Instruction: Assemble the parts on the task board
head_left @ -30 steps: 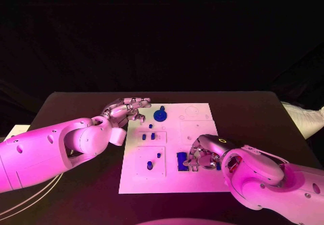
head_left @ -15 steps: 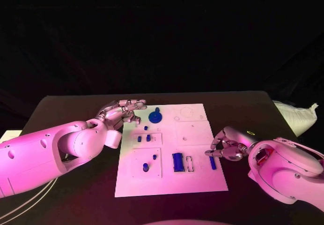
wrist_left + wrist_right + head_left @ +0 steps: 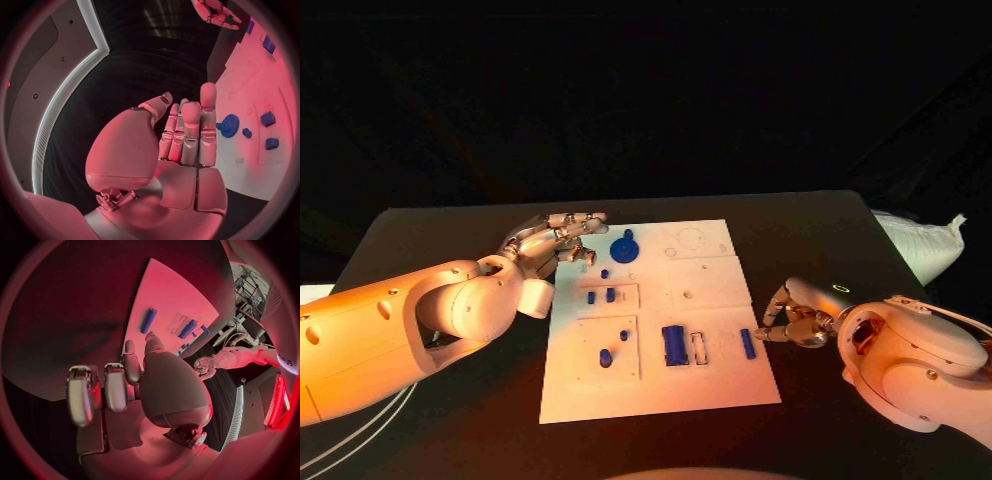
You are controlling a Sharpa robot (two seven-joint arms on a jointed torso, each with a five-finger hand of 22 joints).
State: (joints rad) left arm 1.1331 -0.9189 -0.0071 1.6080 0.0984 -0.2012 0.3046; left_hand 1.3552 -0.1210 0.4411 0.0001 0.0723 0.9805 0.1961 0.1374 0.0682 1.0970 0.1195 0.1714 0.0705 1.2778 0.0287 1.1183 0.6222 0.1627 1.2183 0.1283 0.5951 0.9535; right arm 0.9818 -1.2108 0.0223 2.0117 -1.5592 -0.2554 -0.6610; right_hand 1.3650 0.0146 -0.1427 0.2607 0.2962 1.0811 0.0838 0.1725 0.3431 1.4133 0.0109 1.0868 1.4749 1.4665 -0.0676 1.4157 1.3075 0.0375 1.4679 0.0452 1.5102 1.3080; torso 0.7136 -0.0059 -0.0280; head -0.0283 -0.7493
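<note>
The white task board point(image 3: 718, 380) lies mid-table. On it are a blue gear point(image 3: 623, 247), two small blue blocks point(image 3: 600, 296), a peg point(image 3: 623, 335), an oval piece point(image 3: 606, 357), a large blue block point(image 3: 675, 345) and a slim blue bar point(image 3: 747, 343) near the right edge. My right hand point(image 3: 790, 322) hovers over the black table just right of the bar, fingers loosely bent, holding nothing. In the right wrist view the hand point(image 3: 125, 385) faces the bar point(image 3: 148, 320). My left hand point(image 3: 560, 238) floats at the board's far left corner beside the gear, fingers straight, empty; the left wrist view shows this hand point(image 3: 187, 145) and the gear point(image 3: 229, 125).
A narrow white slot point(image 3: 701, 347) sits between the large block and the bar. Bare black table point(image 3: 848, 240) surrounds the board. A pale bag point(image 3: 917, 240) lies at the table's far right edge.
My right hand has drawn back to the right, off the board, leaving the slim blue bar lying near the board's right edge. The left hand has barely moved. The camera has shifted.
</note>
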